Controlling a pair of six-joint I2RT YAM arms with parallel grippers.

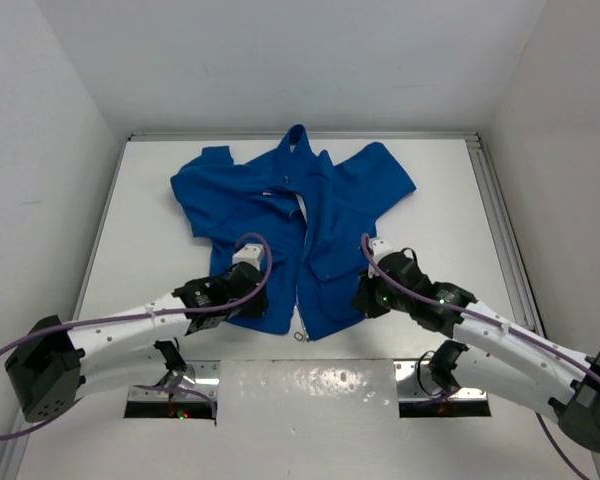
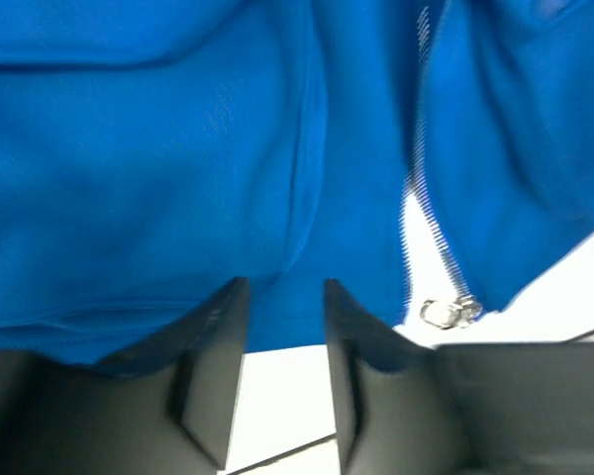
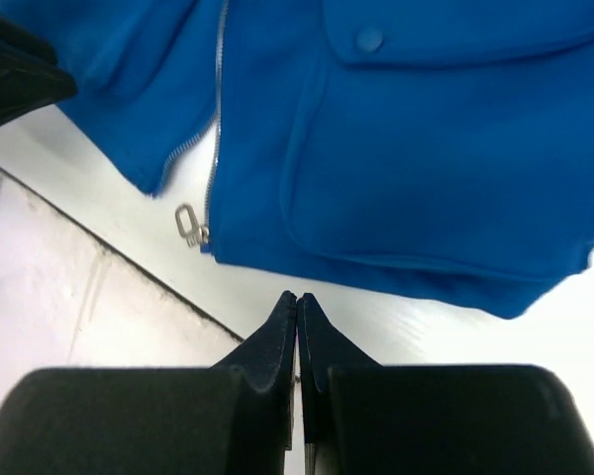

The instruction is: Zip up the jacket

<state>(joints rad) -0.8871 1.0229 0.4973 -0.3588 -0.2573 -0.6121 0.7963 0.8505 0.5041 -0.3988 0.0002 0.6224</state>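
Observation:
The royal-blue jacket (image 1: pixel 280 210) lies flat on the white table, collar at the far side. Its pale zipper (image 2: pixel 421 188) gapes above the small metal pull (image 1: pixel 301 337), which sits at the bottom hem. The pull also shows in the left wrist view (image 2: pixel 445 314) and the right wrist view (image 3: pixel 189 226). My left gripper (image 1: pixel 248 298) is open, with its fingertips (image 2: pixel 236 297) at the hem of the left front panel, left of the pull. My right gripper (image 1: pixel 360 300) is shut and empty. Its tips (image 3: pixel 297 300) sit just short of the right panel's hem (image 3: pixel 396 277), below the patch pocket (image 3: pixel 426 168).
A shiny metal strip (image 1: pixel 310 385) runs along the table's near edge between the arm bases. A rail (image 1: pixel 495 210) borders the table's right side. White walls enclose the table at left, back and right.

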